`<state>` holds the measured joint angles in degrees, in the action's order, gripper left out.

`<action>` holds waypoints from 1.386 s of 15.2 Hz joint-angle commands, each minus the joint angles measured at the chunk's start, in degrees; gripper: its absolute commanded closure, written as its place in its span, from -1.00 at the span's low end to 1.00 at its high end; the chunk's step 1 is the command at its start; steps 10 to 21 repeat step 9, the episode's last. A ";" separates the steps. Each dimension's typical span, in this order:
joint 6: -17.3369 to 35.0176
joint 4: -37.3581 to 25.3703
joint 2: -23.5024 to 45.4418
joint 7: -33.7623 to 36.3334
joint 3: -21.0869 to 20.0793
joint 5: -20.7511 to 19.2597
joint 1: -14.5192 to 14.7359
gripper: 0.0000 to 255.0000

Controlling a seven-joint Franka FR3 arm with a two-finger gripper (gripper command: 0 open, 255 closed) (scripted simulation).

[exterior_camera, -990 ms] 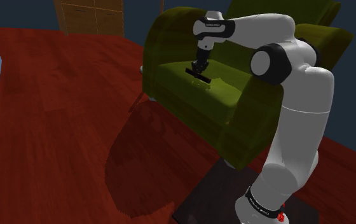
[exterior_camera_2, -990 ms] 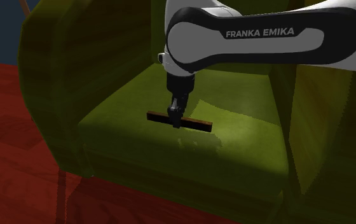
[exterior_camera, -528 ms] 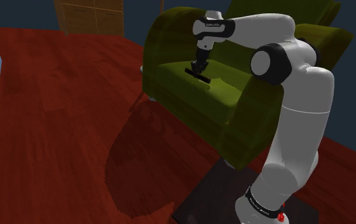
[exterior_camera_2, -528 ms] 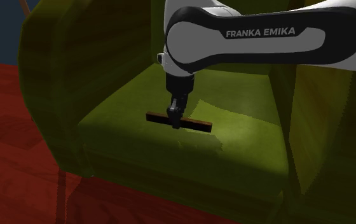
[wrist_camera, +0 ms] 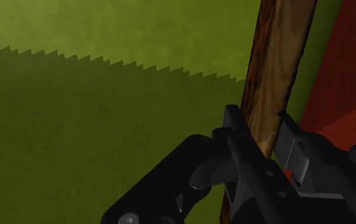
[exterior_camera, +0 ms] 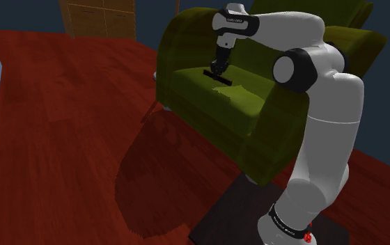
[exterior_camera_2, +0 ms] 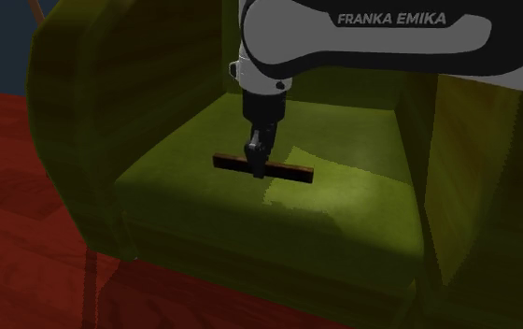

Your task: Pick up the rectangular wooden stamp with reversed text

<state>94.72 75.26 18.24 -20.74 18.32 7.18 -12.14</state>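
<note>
The stamp (exterior_camera_2: 288, 172) is a long, flat, dark brown wooden bar, hanging level just above the green armchair's seat cushion (exterior_camera_2: 344, 201). My black gripper (exterior_camera_2: 258, 168) is shut on its middle from above. The shoulder view has the stamp (exterior_camera: 225, 78) under the gripper (exterior_camera: 216, 72), over the seat. Close up in the wrist view, the wood-grained stamp (wrist_camera: 278, 70) runs away from the hand, clasped between the two black fingers (wrist_camera: 237, 127).
The green armchair's arms (exterior_camera: 284, 132) and backrest (exterior_camera_2: 325, 79) wall in the seat on three sides. A red-brown wooden floor (exterior_camera: 68, 125) spreads around it. A wooden cabinet (exterior_camera: 99, 17) stands at the back. The dark stand (exterior_camera: 235, 219) is at the shoulder view's lower right.
The gripper has risen with the stamp held in it; the stamp has come up off the seat cushion and its shadow has separated below it.
</note>
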 commanded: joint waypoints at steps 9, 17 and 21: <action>-7.94 -10.70 2.86 -0.03 0.08 0.91 -1.32 1.00; -7.94 -10.70 2.86 -0.03 0.08 0.91 -1.32 1.00; -7.94 -10.70 2.86 -0.03 0.08 0.91 -1.32 1.00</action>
